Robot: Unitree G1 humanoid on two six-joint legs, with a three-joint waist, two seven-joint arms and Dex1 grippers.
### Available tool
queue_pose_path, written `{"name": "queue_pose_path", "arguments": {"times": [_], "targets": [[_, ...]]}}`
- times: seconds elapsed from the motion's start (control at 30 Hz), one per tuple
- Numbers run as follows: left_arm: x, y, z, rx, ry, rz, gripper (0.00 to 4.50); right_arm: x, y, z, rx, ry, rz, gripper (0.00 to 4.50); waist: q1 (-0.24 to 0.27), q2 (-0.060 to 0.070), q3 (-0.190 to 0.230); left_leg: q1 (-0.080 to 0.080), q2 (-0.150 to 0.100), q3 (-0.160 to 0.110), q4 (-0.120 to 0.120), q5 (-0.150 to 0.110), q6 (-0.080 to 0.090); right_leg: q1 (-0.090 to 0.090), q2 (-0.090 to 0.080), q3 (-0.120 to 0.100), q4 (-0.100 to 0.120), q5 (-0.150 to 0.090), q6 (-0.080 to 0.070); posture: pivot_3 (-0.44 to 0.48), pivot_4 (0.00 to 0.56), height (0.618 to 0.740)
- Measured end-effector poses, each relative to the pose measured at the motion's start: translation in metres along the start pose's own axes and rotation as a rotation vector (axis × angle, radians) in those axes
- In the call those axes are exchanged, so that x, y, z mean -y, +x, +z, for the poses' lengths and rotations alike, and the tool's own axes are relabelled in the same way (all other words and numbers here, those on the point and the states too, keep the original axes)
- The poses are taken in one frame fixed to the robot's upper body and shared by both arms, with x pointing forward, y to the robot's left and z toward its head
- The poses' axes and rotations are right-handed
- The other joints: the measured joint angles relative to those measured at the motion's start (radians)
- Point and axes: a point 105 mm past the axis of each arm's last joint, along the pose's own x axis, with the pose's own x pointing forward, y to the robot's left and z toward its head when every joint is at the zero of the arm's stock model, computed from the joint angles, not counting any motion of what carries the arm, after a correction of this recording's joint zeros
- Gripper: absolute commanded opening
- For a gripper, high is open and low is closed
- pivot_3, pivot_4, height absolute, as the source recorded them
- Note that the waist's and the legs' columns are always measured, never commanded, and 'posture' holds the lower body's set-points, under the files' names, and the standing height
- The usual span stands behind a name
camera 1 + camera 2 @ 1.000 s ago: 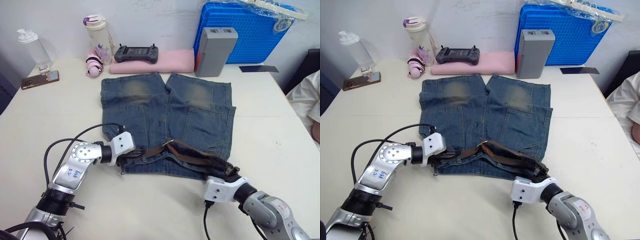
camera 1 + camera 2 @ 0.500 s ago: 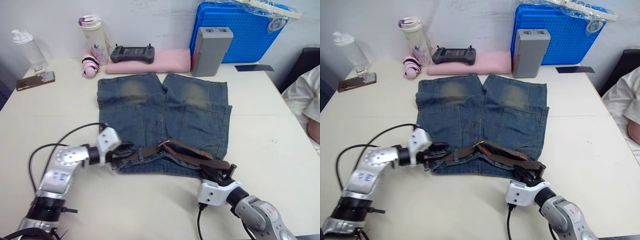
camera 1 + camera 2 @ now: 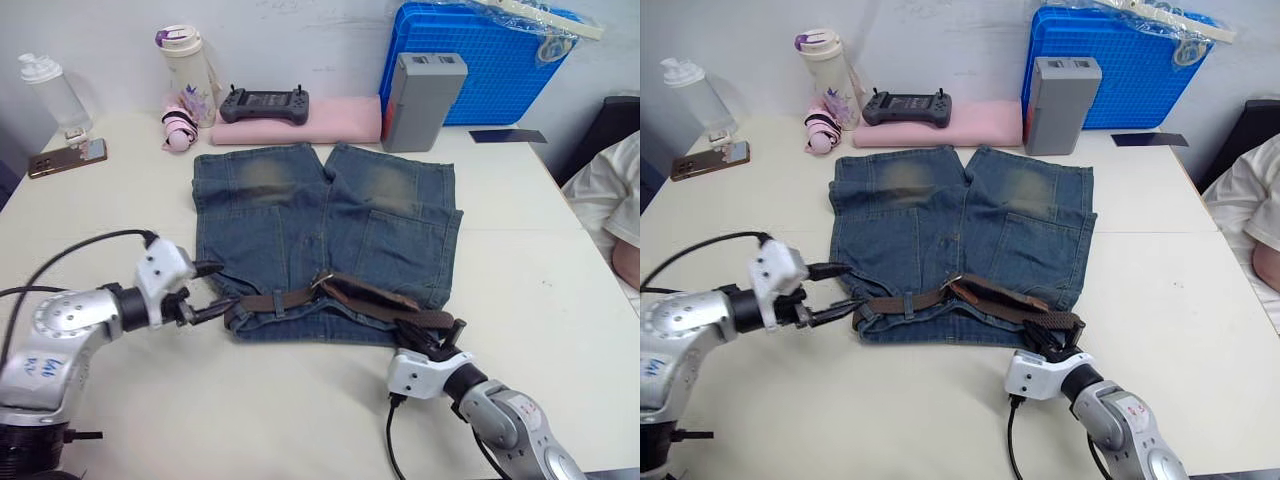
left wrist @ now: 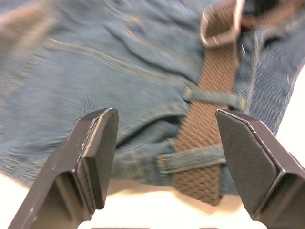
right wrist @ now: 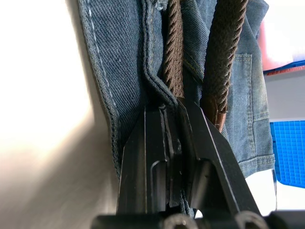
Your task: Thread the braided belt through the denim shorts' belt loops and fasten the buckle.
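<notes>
The denim shorts (image 3: 330,215) lie flat, waistband toward me. The braided belt (image 3: 290,298) runs along the waistband under belt loops (image 4: 213,98), and its silver buckle (image 3: 325,283) sits near the middle, where a second strand crosses toward the right hip. My left gripper (image 3: 210,289) is open just off the shorts' left hip, touching nothing; the left wrist view shows its fingers (image 4: 97,152) spread wide in front of the belt's end. At the right hip, my right gripper (image 3: 437,340) is shut on the waistband edge, beside the braided belt.
Along the back stand two bottles (image 3: 185,60), a phone (image 3: 62,158), a controller (image 3: 264,103) on a pink pad, a grey box (image 3: 422,100) and a blue crate (image 3: 490,60). A person's sleeve (image 3: 620,190) shows at the right table edge.
My left gripper opened and drew back leftward off the waistband. My right gripper closed on the waistband at the right hip. The head camera shifted slightly.
</notes>
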Motion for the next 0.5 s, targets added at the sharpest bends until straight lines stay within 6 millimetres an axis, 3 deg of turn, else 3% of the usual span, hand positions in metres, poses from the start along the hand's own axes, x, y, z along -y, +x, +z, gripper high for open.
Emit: {"name": "queue_pose_path", "arguments": {"times": [0.3,0.5], "targets": [[0.012,0.023,-0.015,-0.112,0.222,-0.044,3.57,0.000,0.001,0.002,0.008,-0.002,0.002,0.00,-0.002,0.000,0.000,0.001,0.000,0.000,-0.004,0.000,0.000,-0.001,0.000,0.000,-0.001,-0.001,-0.001,0.000,0.150,0.725],[-0.003,0.029,-0.019,-0.165,0.315,0.022,3.57,-0.001,0.002,0.003,0.010,0.000,0.001,0.00,0.000,0.000,0.000,0.002,0.000,0.000,-0.007,-0.001,0.004,-0.001,0.000,0.000,-0.001,-0.001,-0.002,0.000,0.150,0.725]]}}
